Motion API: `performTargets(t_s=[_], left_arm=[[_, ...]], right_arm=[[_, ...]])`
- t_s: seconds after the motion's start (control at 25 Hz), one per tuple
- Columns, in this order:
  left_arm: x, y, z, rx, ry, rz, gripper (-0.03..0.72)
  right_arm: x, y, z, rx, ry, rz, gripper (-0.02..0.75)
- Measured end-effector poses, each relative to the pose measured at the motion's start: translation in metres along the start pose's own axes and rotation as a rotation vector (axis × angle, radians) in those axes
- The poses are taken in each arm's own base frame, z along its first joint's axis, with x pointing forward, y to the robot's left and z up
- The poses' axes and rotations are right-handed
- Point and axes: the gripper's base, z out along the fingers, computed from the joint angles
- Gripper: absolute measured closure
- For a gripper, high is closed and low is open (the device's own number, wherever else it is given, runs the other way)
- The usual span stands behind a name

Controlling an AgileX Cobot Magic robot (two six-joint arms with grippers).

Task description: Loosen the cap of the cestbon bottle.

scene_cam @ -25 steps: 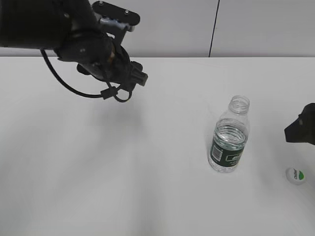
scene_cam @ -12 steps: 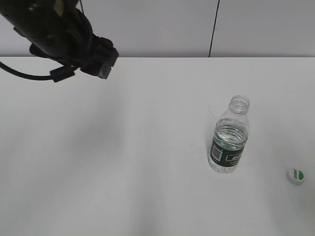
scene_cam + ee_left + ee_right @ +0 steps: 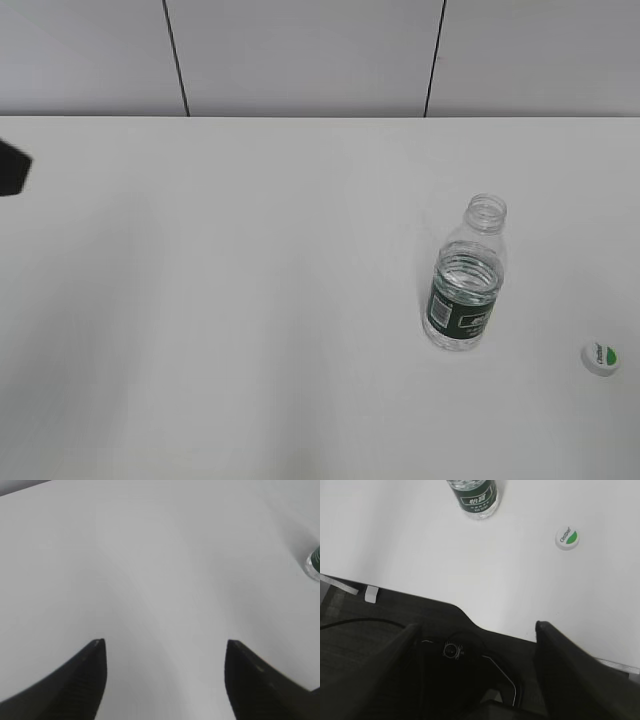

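Two things sit on the bench (image 3: 250, 300): the bottle (image 3: 466, 285) and the cap (image 3: 600, 358). We see nothing crowding either one, and bare white surface lies all round them. At the left edge of the exterior view a dark bit of the left arm (image 3: 12, 168) pokes in, well apart from the bottle.

We find the bottle upright right of the middle, clear plastic with a ribbed shoulder, a dark green label band with white print, and an open threaded neck. The cap is off it, lying flat near the right edge, well apart from the bottle, white with a green patch and tiny lettering facing up. In the right wrist view both show near the top, the bottle (image 3: 474, 497) to the left of the cap (image 3: 567, 538).

We see the left claw (image 3: 165, 647) released, its two dark fingers spread wide over bare bench with nothing between them; a sliver of the bottle (image 3: 314, 565) shows at the right edge of that view. The right claw (image 3: 475, 630) is also released, fingers wide apart and gripping nothing, over the bench's near edge and dark gear below it.

Behind the bench stands a pale panelled wall (image 3: 300, 55) with dark vertical seams.
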Motion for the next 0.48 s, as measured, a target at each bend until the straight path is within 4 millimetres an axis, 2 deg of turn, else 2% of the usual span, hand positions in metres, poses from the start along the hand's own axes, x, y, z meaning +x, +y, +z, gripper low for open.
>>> performTargets(t_s=[0.2, 0.48], left_arm=[[0.056, 0.017, -0.046, 0.025, -0.097, -0.045, 0.132], [0.119, 0.025, -0.068, 0.105, -0.132, -0.122, 0.143]], right_arm=[[0.017, 0.002, -0.019, 0.041, -0.116, -0.044, 0.211], [0.037, -0.003, -0.036, 0.156, -0.241, -0.094, 0.211]])
